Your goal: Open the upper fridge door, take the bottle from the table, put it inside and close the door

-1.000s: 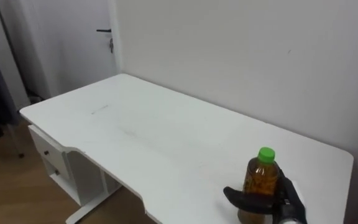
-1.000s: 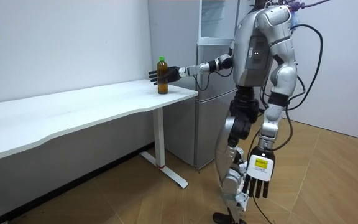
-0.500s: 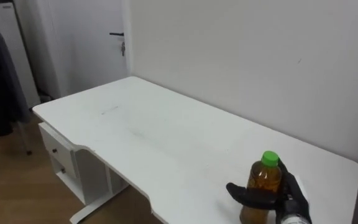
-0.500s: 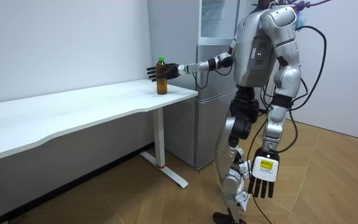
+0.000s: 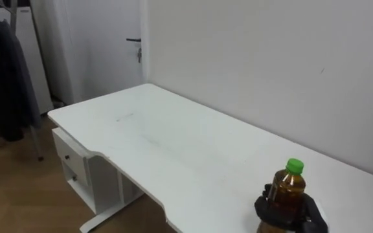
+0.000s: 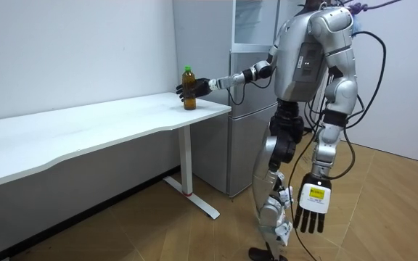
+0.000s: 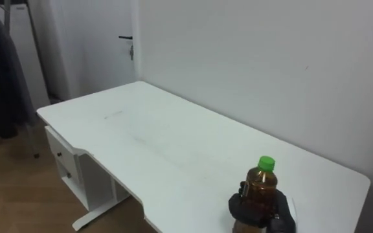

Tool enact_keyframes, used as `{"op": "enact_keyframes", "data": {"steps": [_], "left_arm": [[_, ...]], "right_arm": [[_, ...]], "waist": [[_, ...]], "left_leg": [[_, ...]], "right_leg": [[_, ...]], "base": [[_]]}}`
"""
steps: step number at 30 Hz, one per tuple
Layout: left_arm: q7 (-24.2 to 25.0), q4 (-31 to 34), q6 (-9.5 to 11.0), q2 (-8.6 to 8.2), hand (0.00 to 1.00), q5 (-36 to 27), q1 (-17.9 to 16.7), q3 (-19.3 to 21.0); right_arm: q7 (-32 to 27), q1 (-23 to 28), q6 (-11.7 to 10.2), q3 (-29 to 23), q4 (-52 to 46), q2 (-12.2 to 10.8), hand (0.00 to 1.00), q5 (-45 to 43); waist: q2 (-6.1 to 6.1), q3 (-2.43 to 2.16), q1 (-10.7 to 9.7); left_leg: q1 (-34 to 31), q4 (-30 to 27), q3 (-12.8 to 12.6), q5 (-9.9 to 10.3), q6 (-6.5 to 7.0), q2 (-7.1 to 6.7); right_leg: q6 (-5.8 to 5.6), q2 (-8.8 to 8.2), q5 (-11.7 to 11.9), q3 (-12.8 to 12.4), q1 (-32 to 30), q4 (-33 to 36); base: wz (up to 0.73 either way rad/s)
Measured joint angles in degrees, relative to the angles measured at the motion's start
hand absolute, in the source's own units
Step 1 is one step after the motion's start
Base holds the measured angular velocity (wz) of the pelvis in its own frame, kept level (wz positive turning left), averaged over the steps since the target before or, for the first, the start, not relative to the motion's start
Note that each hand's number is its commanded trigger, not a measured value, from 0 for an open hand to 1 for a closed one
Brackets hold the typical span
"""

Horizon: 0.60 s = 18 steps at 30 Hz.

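bottle (image 5: 286, 191) base beyond lower edge

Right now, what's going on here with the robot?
The robot stands at the end of a white table, with a grey fridge just behind it. Its right hand reaches out and is curled round a bottle of brown drink with a green cap, upright near the table's corner. Its left hand hangs open at its side. The bottle has not yet gone to the fridge.

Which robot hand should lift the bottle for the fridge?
Right. The right robot hand is curled round the bottle on the table; the left robot hand hangs open at its side.
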<state>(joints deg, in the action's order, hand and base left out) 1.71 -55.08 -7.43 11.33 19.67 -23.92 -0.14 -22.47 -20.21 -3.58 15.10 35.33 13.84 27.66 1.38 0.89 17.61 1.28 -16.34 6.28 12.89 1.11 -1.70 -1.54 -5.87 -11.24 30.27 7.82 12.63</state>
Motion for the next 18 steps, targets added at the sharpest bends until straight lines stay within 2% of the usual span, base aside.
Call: {"op": "enact_keyframes", "data": {"steps": [4, 9, 12, 15, 18], "left_arm": [[-0.04, 0.01, 0.36, -0.02, 0.00, -0.89, -0.68, 0.07], [-0.04, 0.31, 0.39, 0.00, 0.00, -2.22, -1.05, 0.06], [-0.03, 0.92, 0.29, 0.12, 0.00, -2.18, -1.52, 0.07], [0.21, 1.25, 0.35, 0.43, 0.00, -2.10, -1.09, 0.07], [0.33, 1.20, 0.53, 0.43, 0.00, -1.90, -0.35, 1.21]], "right_arm": [[1.94, 0.41, 0.00, 0.00, 0.05, 0.00, 1.00, 0.09], [5.68, 0.73, 0.01, 0.00, 0.04, 0.40, 1.00, 0.07], [8.27, 1.10, 0.04, 0.04, 0.01, 0.51, 1.00, 0.16], [10.97, 1.36, 0.25, 0.04, 0.00, 1.03, 1.00, 1.32], [12.62, 2.54, 1.20, 0.00, -2.35, 1.60, 1.00, 1.31]], "waist": [[-0.12, -0.44, -0.24], [-0.27, -0.56, -0.98], [-0.33, -0.80, -1.56], [-0.45, -0.82, -1.64], [-0.02, -1.09, -2.13]], "left_leg": [[0.47, 0.12, -0.08, -0.03, 0.05, -0.08], [0.39, 0.17, -0.08, -0.04, 0.06, 0.01], [0.70, 0.82, -0.85, -0.09, 0.10, 0.11], [1.40, 1.20, -1.54, -0.11, 0.14, 0.16], [1.65, 1.83, -2.44, -0.17, 0.24, 0.23]], "right_leg": [[-0.03, -0.12, -0.01, 0.00, 0.44, 0.01], [-0.07, -0.10, -0.05, 0.00, 0.43, 0.04], [-0.10, -0.09, -0.07, -0.57, 0.20, 0.00], [-0.10, -0.04, -0.08, -1.62, 0.30, -0.03], [-0.11, -0.03, -0.07, -2.70, -0.19, -0.01]], "base": [[0.00], [0.00], [-0.07], [-0.15], [-0.16]]}}
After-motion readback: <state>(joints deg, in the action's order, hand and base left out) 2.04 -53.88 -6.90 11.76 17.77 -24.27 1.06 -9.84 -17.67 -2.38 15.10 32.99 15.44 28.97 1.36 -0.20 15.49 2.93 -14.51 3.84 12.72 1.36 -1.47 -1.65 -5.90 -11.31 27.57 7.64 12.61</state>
